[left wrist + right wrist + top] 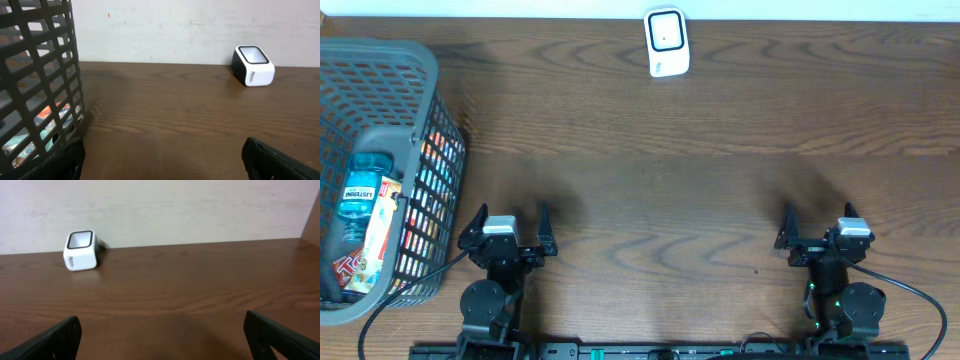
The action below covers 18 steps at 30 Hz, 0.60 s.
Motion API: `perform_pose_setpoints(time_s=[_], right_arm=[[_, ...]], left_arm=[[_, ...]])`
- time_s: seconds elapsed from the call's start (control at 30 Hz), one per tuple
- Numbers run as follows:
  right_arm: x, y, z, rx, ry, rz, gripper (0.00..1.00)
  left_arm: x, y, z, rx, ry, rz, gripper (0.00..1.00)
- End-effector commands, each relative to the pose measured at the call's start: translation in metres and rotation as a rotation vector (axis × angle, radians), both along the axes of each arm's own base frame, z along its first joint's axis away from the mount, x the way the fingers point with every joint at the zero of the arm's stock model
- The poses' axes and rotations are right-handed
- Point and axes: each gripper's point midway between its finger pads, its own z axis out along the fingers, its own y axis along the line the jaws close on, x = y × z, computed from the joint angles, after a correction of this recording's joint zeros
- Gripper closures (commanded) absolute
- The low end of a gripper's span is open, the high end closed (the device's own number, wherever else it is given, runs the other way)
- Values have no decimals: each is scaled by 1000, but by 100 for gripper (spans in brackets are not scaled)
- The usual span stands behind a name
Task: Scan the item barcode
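Note:
A white barcode scanner [667, 42] with a dark window stands at the far edge of the wooden table; it also shows in the left wrist view [253, 72] and the right wrist view [81, 250]. The items lie in a grey mesh basket [428, 70] at the far left: a blue Listerine bottle [362, 190] and a red-and-white packet [372, 245] beside it. My left gripper [512, 212] [162, 165] stands open just right of the basket, holding nothing. My right gripper [818, 212] [165, 342] is open and empty near the front right.
The basket's wall [40, 75] fills the left side of the left wrist view, close to the left finger. A pale wall runs behind the table's far edge. Bare wood lies between both grippers and the scanner.

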Motion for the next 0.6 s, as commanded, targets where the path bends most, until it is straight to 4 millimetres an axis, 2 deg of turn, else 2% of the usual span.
perform_pose_setpoints(time_s=[0.0, 0.07, 0.13, 0.3, 0.57], right_arm=[[0, 1, -2, -12, 6, 4, 1], [0, 1, -2, -12, 6, 4, 1], [0, 1, -2, -12, 6, 4, 1], [0, 1, -2, -12, 6, 4, 1], [0, 1, -2, -12, 6, 4, 1]], left_arm=[[1, 0, -18, 18, 42, -4, 1], [1, 0, -15, 16, 27, -5, 1], [1, -10, -13, -3, 19, -57, 1], [0, -22, 7, -24, -43, -130, 1], [-7, -27, 55, -155, -129, -154, 1]])
